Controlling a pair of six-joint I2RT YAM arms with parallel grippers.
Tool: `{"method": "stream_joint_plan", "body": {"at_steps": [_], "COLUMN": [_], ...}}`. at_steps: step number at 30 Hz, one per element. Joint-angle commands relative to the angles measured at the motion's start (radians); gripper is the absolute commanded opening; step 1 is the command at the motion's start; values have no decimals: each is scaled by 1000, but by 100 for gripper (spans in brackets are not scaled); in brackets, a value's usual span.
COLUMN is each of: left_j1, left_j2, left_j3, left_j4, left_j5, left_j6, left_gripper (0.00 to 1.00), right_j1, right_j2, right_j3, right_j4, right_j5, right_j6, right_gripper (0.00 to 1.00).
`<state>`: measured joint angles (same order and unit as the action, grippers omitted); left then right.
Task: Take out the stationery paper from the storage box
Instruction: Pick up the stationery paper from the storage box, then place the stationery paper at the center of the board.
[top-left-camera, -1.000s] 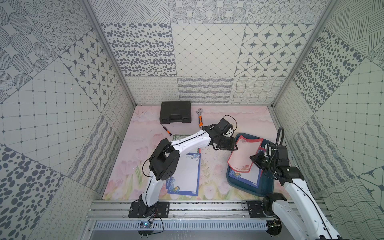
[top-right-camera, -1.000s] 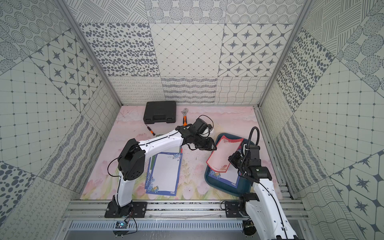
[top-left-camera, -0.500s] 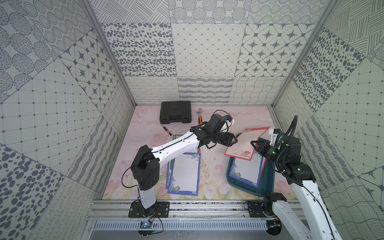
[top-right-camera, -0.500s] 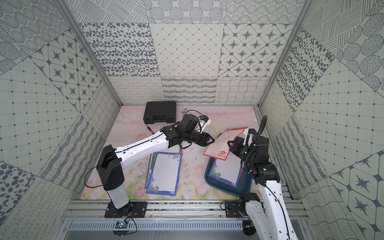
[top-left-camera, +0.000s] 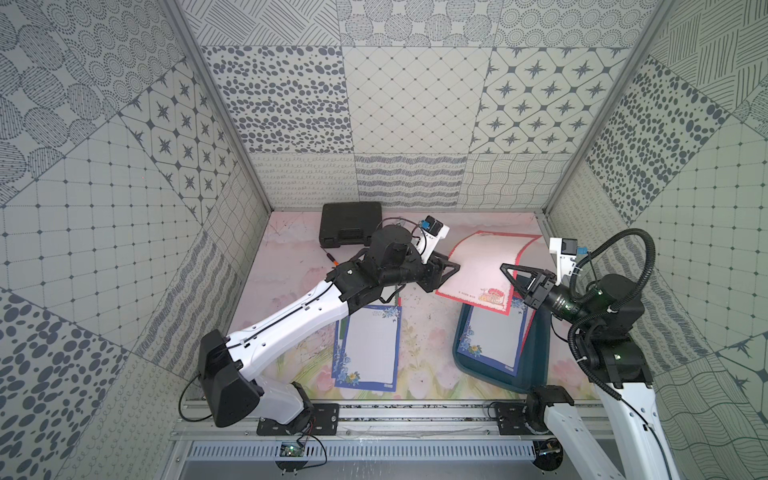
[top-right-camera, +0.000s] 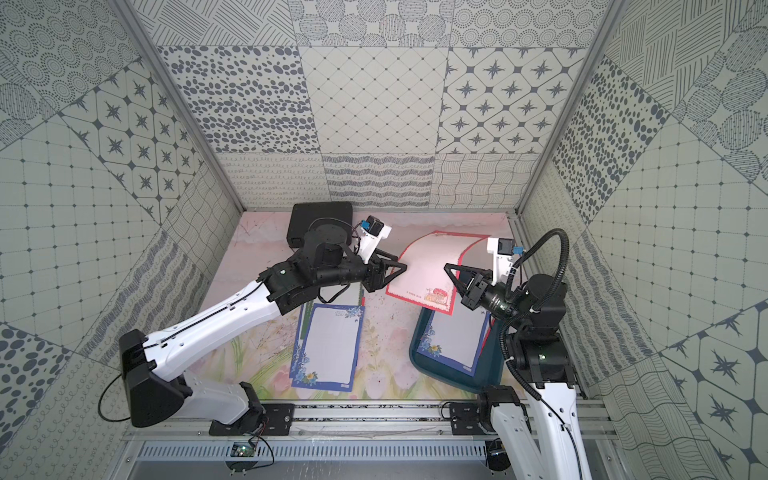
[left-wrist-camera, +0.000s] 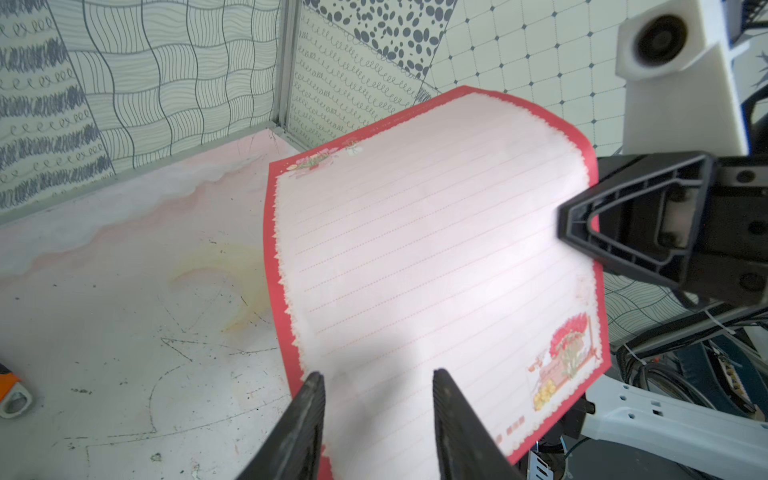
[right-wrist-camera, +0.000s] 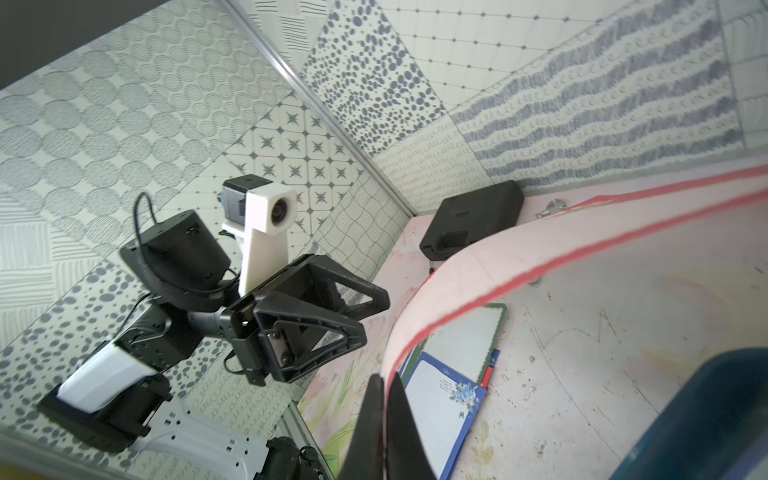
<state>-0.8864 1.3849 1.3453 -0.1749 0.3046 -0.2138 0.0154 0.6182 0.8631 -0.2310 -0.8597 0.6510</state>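
No writing can be read; the tiny print on the red-bordered stationery paper (left-wrist-camera: 436, 257) is too blurred.

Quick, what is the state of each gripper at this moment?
Left gripper: open, jaws apart at the edge of the red-bordered sheet, not gripping it.
Right gripper: shut on the red-bordered sheet.

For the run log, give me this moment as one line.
right fingers: shut on red-bordered sheet, airborne | left fingers: open, near its opposite edge | storage box: blue-bordered sheet inside
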Motion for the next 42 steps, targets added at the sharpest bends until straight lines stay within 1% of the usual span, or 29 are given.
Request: {"method": "stream_joint_plan", "body": {"at_steps": [1,3,10,13,15,18,20,24,26,32,37,42], "left_j1": [16,16,18,20,23,37,57,99,114,115,121,123], "left_j2": [-87,-106,-145,-170,-187,-218,-233,-241,-242,-240,-243,-227], "left_j3": [-21,-20,-1,-1,-5,-38,-64,-69,-74,-78,-82,-77], "left_j4": [95,100,101,96,86,110,137,125,123,124,207,318], "left_j5": [63,102,202,194,191,199,234,301,360,458,520,598], "left_j6": [156,171,181,192,207,203,189,170,161,149,85,-13], "left_gripper": [47,53,63,70,72,72,72,71,71,68,61,53], "right_j1": [-1,-2,0,2,4,7,11,18,24,50,79,86], "right_j2": [-24,-28,-12,-1,11,23,27,28,34,57,65,49], "right_j3": [40,55,133,137,142,149,145,123,114,110,106,96], "right_j4": [205,255,299,366,400,404,410,430,439,439,415,287], "right_j5": [-143,-176,-268,-288,-300,-307,-309,-312,-318,-340,-369,-348], "right_j6": [-9,1,-9,28,45,41,41,42,42,44,34,-56], "right_gripper": [0,0,0,0,0,0,0,0,0,0,0,0]}}
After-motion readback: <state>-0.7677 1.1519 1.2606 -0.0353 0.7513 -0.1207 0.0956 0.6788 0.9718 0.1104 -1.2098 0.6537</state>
